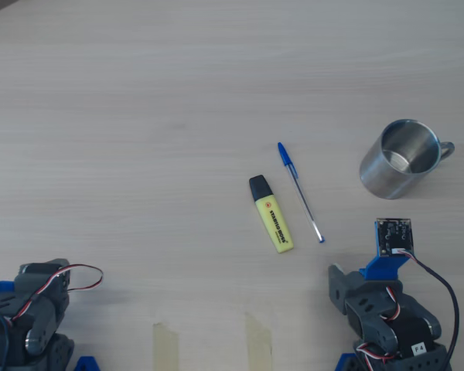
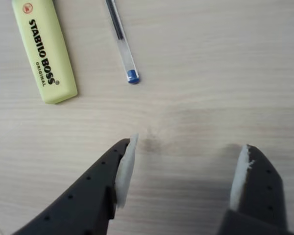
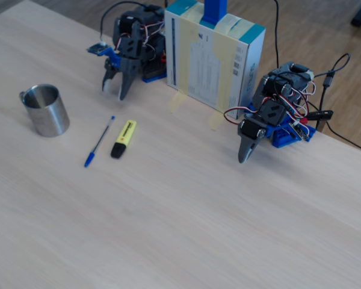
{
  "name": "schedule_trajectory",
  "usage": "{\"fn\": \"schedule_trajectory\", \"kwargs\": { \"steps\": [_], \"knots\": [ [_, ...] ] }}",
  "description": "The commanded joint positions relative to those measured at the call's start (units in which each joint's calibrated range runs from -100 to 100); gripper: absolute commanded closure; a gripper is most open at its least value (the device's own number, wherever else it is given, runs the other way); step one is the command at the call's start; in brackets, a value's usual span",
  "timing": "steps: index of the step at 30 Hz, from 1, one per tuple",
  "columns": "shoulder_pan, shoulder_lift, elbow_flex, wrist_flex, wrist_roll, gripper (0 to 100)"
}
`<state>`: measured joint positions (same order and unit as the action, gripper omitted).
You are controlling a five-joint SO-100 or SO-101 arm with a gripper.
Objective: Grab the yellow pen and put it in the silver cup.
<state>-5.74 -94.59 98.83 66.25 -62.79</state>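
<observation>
The yellow pen [image 1: 271,214] is a chunky highlighter with a black cap, lying flat on the wooden table. It also shows in the wrist view [image 2: 44,49] at the upper left and in the fixed view [image 3: 124,138]. The silver cup [image 1: 377,178] stands upright and empty, to the right of the pens in the overhead view and at the left in the fixed view [image 3: 48,117]. My gripper [image 2: 186,152] is open and empty, hovering low over bare table a little short of the highlighter. In the fixed view my gripper [image 3: 114,89] points down between cup and highlighter.
A thin clear ballpoint pen with a blue cap [image 1: 299,192] lies right beside the highlighter, between it and the cup. A second arm [image 3: 262,126] sits folded at the table's edge. A white and blue box [image 3: 213,54] stands between the arms. Tape strips [image 1: 166,344] mark the table.
</observation>
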Motion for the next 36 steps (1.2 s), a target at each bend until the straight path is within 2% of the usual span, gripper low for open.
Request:
{"fn": "schedule_trajectory", "kwargs": {
  "steps": [1, 15, 25, 36],
  "knots": [
    [-1.8, 5.9, -4.1, -3.3, -0.1, 67],
    [-11.5, 41.2, -29.2, -12.0, 0.3, 67],
    [-18.2, 57.0, -37.6, -19.2, 0.3, 67],
    [-20.1, 71.3, -48.7, -20.0, 5.8, 67]
  ]
}}
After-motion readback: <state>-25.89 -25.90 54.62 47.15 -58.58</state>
